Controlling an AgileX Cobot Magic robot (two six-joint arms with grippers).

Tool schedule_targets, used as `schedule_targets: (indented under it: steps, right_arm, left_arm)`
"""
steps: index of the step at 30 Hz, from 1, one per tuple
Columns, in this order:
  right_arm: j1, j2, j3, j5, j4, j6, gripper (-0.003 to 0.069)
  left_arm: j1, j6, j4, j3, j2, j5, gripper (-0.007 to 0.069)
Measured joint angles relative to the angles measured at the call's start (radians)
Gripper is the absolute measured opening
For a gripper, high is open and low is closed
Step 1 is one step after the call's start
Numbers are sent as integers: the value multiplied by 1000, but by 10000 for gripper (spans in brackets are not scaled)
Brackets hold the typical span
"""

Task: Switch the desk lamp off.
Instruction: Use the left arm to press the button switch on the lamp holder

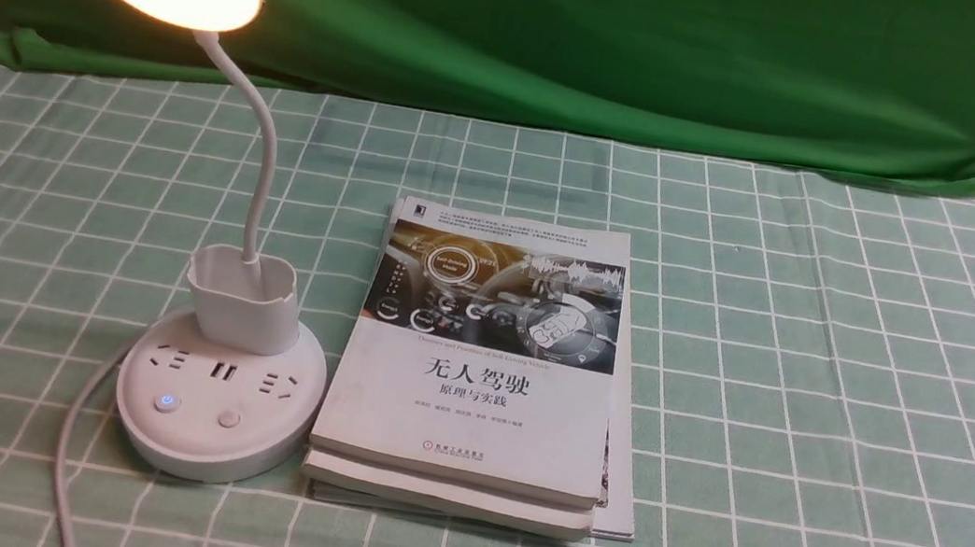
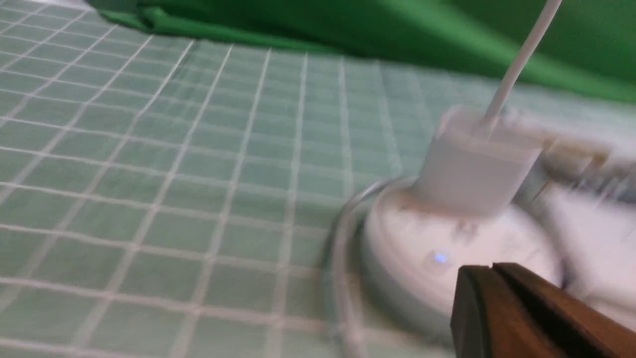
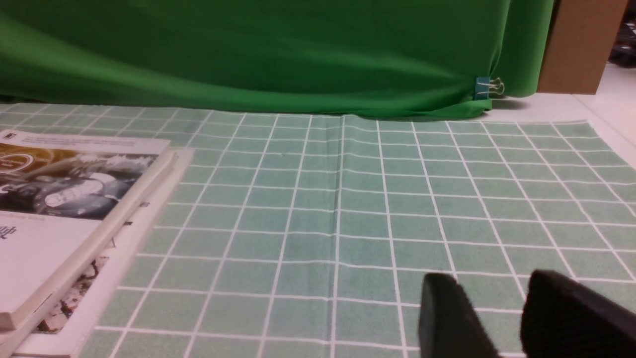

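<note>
Left gripper (image 2: 492, 271), jaws together, low near the base of the lit desk lamp (image 1: 220, 389); right gripper (image 3: 492, 281), jaws apart, over the checked tablecloth (image 3: 298, 223).

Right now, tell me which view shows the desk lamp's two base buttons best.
Front view: the desk lamp is sharp and both buttons show, the left button glowing blue, the right button unlit. The left wrist view is blurred, showing only the blue glow beyond the left gripper. The right wrist view misses the lamp.
</note>
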Motion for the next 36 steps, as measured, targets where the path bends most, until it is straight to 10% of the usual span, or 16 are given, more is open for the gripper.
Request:
schedule_targets:
  steps: [5,14,28,36]
  right_arm:
    - [0,0,0,0,0,0,242]
    - [0,0,0,0,0,0,242]
    - [0,0,0,0,0,0,242]
    - [0,0,0,0,0,0,242]
  left_arm:
    - [0,-18,-359,0,0,-162,1]
    - [0,-25,-436,0,0,-299,1]
    - [1,54,-89,-604,659,605,1]
    - [-45,151,-42,-784,1064,704,1]
